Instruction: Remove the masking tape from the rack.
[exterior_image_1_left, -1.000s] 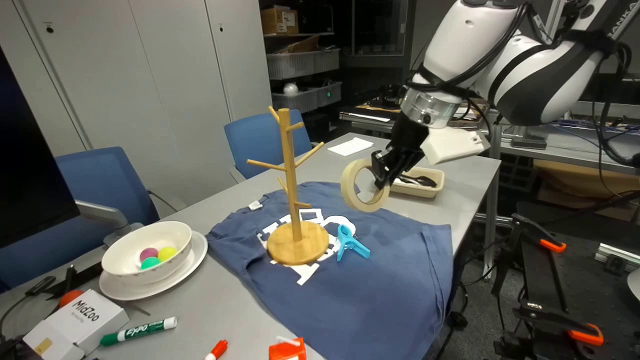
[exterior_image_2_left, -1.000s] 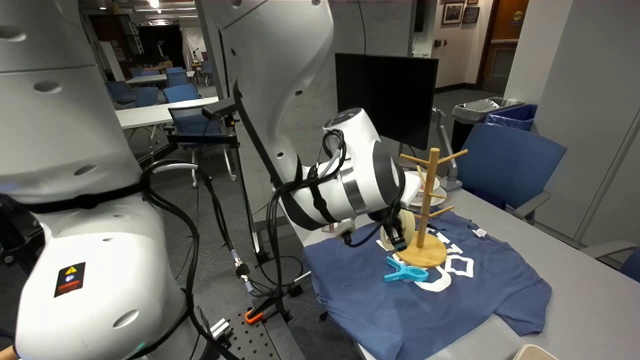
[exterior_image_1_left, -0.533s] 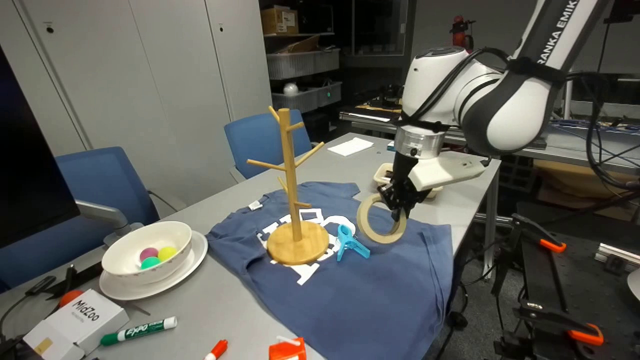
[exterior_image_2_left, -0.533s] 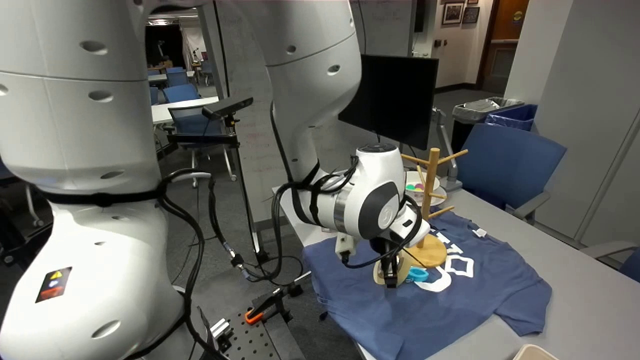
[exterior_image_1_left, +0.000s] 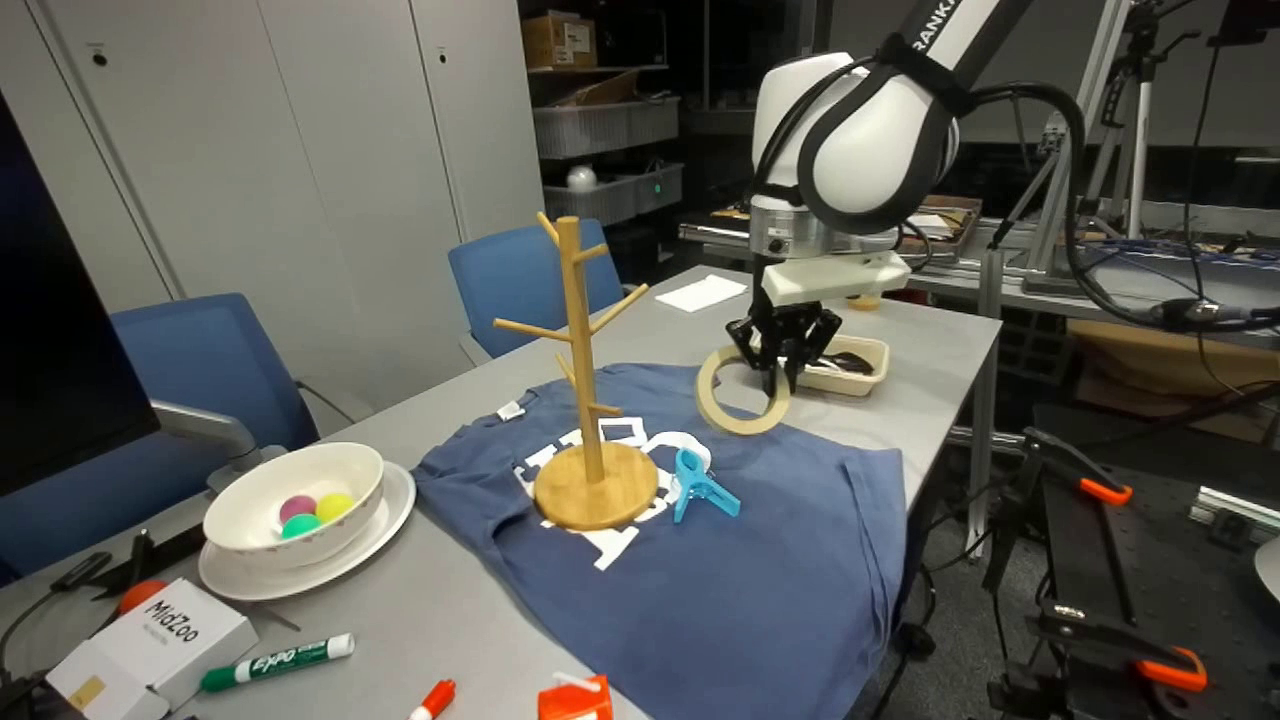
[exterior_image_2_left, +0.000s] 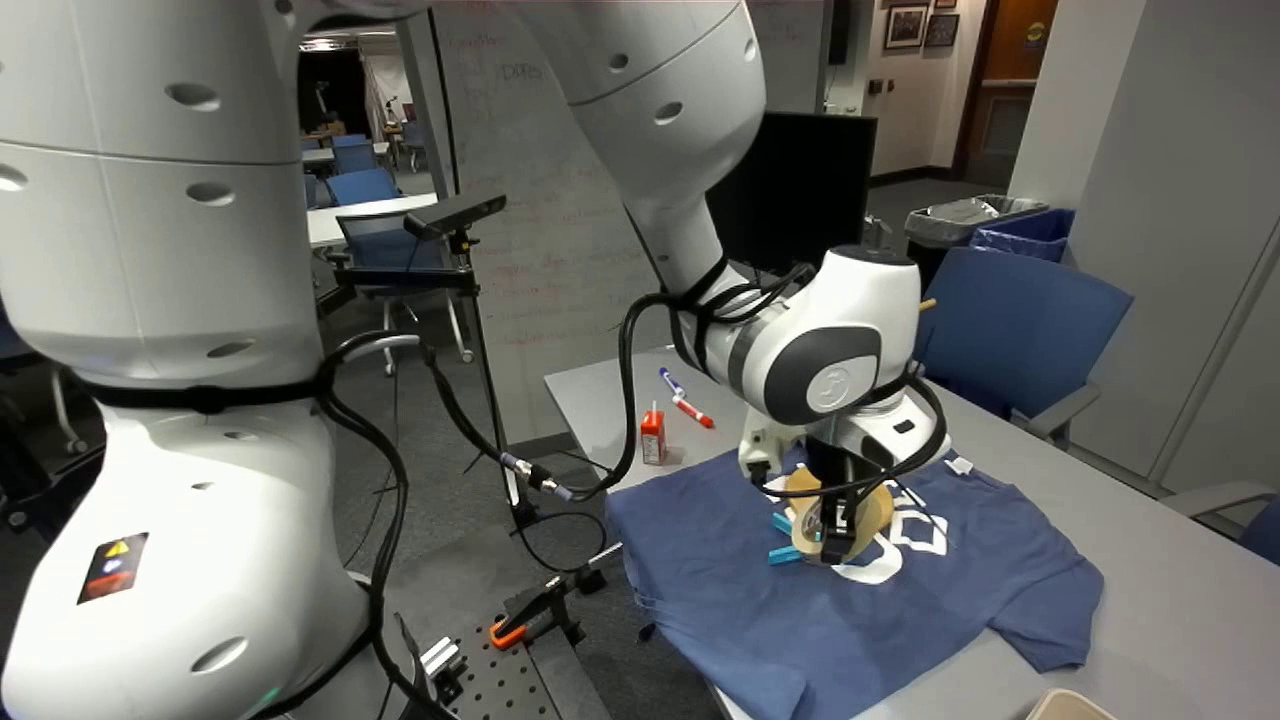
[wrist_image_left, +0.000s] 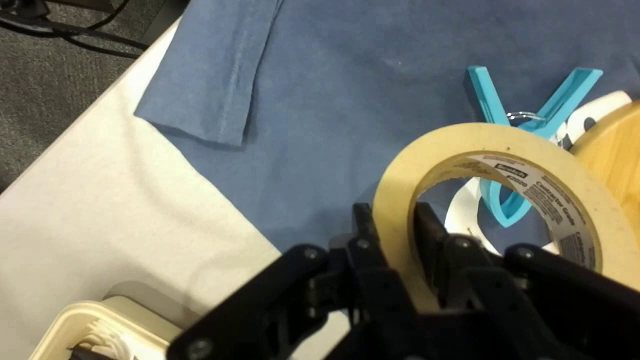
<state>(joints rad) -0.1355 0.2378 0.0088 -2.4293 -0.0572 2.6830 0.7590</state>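
Far left in an exterior view, the screen (exterior_image_1_left: 50, 320) is cut off by the edge, so I only get a slab of black. Then a box (exterior_image_1_left: 150, 650) marked MidZoo, a green marker (exterior_image_1_left: 278, 662), and a bowl (exterior_image_1_left: 250, 500) with three balls (exterior_image_1_left: 335, 507) in it, covering most of its plate (exterior_image_1_left: 398, 505). The red marker (exterior_image_1_left: 434, 698) and carton (exterior_image_1_left: 575, 700) both get chopped at the bottom. The rack (exterior_image_1_left: 584, 375) is upright on the shirt (exterior_image_1_left: 760, 570), easy to see there, but in an exterior view the arm (exterior_image_2_left: 820, 370) blocks most of the rack (exterior_image_2_left: 928, 305); a peg tip pokes out. The blue clip (exterior_image_1_left: 697, 487) is just beside the base, though in the wrist view the tape (wrist_image_left: 470, 137) covers part of it.

Tape's off the rack, hanging over the shirt from the gripper (wrist_image_left: 394, 215): one finger through the hole, one outside, pinching the band. The wrist view loses its right edge, and the label says Scotch but the fine print is mush. The tray (exterior_image_1_left: 850, 386) is behind the gripper, partly blocked; can't tell what the dark stuff inside is.
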